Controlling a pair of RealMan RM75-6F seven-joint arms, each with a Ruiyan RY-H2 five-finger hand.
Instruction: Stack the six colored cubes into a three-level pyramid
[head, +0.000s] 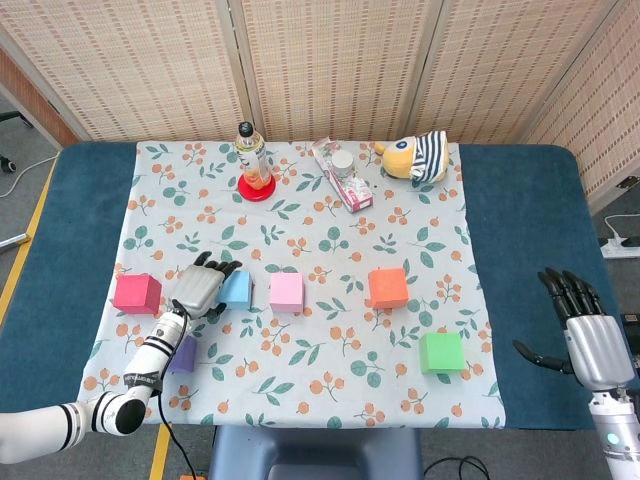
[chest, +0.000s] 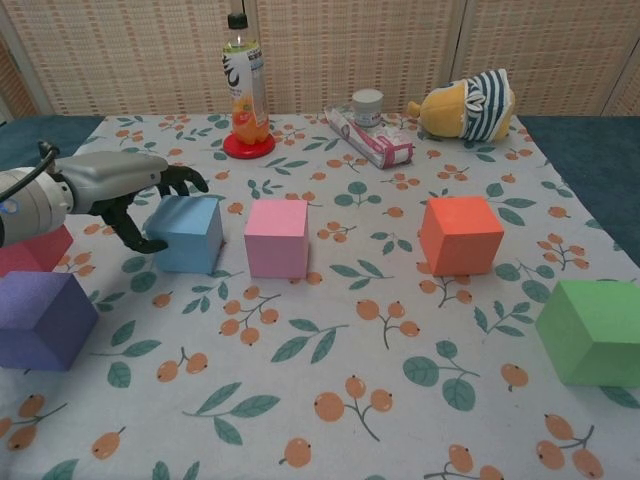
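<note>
Six cubes lie apart on the flowered cloth: red (head: 137, 293), purple (head: 184, 356), blue (head: 238, 290), pink (head: 286, 291), orange (head: 387, 288) and green (head: 441, 352). My left hand (head: 200, 290) is at the blue cube's (chest: 190, 233) left side. In the chest view this left hand (chest: 125, 190) has its fingers (chest: 185, 180) spread over the cube's top left edge and its thumb against the left face. The cube still stands on the cloth. My right hand (head: 585, 330) hovers open over the bare blue table, right of the cloth. The left forearm hides part of the purple cube.
At the back of the cloth stand a drink bottle on a red coaster (head: 253, 160), a snack packet with a small jar (head: 343, 175) and a striped plush toy (head: 415, 158). The cloth's front edge (head: 300, 422) is near the green and purple cubes.
</note>
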